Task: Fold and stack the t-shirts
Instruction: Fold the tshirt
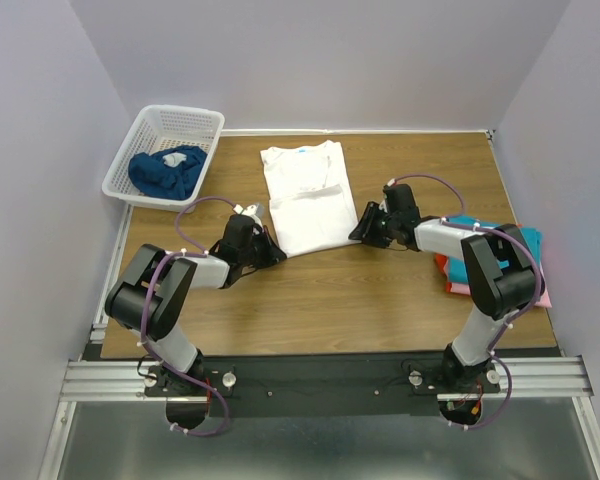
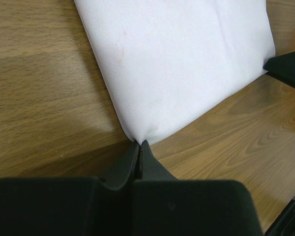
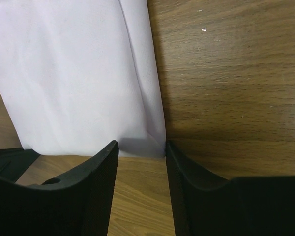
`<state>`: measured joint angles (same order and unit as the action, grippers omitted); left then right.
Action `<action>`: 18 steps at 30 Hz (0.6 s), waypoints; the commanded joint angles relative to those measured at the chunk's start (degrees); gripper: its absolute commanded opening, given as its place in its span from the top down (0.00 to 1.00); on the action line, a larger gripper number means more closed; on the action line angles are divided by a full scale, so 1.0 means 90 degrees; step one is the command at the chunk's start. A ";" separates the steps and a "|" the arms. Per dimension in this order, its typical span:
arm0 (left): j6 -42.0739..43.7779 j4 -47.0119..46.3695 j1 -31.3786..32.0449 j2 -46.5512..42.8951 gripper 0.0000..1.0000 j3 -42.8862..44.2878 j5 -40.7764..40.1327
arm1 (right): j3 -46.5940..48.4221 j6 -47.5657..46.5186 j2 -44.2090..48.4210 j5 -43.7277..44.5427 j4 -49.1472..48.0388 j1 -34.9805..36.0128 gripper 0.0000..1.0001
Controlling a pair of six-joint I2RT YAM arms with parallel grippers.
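Note:
A white t-shirt lies partly folded on the wooden table, its neck toward the back. My left gripper is shut on its near left corner; in the left wrist view the cloth puckers into the closed tips of the gripper. My right gripper is at the near right corner. In the right wrist view its fingers stand apart, and the shirt's corner lies just at the gap of the gripper, not pinched. Folded teal, red-orange and pink t-shirts are stacked at the right edge.
A white lattice basket at the back left holds a crumpled dark blue t-shirt. Grey walls close in the table on three sides. Bare wood shows between the shirt and the arm bases.

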<state>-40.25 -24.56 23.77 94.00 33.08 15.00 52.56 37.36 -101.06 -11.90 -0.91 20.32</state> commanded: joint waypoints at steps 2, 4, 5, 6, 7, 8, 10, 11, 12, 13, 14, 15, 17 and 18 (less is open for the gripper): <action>0.0146 0.0072 0.0054 -0.0102 1.00 -0.0121 0.0022 | -0.0019 0.0028 -0.0032 0.0033 0.0081 0.0077 0.53; 0.0146 0.0072 0.0054 -0.0141 1.00 -0.0160 0.0003 | -0.0087 0.0038 -0.0002 0.0092 0.0276 0.0077 0.62; 0.0146 0.0063 0.0054 -0.0151 1.00 -0.0160 -0.0017 | -0.0107 0.0038 -0.0012 0.0102 0.0277 0.0077 0.66; 0.0165 0.0072 0.0064 -0.0161 1.00 -0.0170 -0.0007 | -0.0107 0.0028 -0.0031 0.0150 0.0286 0.0077 0.71; 0.0175 0.0072 0.0064 -0.0161 1.00 -0.0160 0.0022 | -0.0097 -0.0020 -0.0051 0.0160 0.0296 0.0077 0.75; 0.0175 0.0072 0.0064 -0.0161 1.00 -0.0150 0.0032 | -0.0097 -0.0030 -0.0051 0.0160 0.0306 0.0077 0.80; 0.0195 0.0092 0.0074 -0.0200 1.00 -0.0131 0.0071 | -0.0078 -0.0060 -0.0022 0.0141 0.0306 0.0077 0.92; 0.0195 0.0111 0.0093 -0.0229 1.00 -0.0111 0.0061 | -0.0078 -0.0079 0.0027 0.0121 0.0325 0.0077 0.95; 0.0204 0.0189 0.0122 -0.0277 1.00 -0.0121 0.0081 | -0.0097 -0.0099 0.0095 0.0112 0.0335 0.0077 0.97; 0.0205 0.0218 0.0152 -0.0423 1.00 -0.0131 0.0033 | -0.0126 -0.0147 0.0202 0.0102 0.0374 0.0096 0.98; 0.0205 0.0267 0.0200 -0.0540 1.00 -0.0208 0.0003 | -0.0214 -0.0157 0.0425 0.0121 0.0500 0.0087 0.99; 0.0185 0.0374 0.0230 -0.0803 1.00 -0.0325 -0.0104 | -0.0272 -0.0196 0.0737 0.0121 0.0704 0.0106 0.98; 0.0156 0.0550 0.0298 -0.1136 1.00 -0.0443 -0.0202 | -0.0428 -0.0235 0.1080 0.0034 0.0910 0.0106 0.99; 0.0127 0.0638 0.0337 -0.1331 1.00 -0.0530 -0.0251 | -0.0516 -0.0255 0.1285 -0.0025 0.1027 0.0106 0.99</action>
<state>-39.86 -21.93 25.71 87.57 30.44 14.74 50.11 36.60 -96.40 -11.55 3.14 20.69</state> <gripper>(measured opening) 0.006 0.024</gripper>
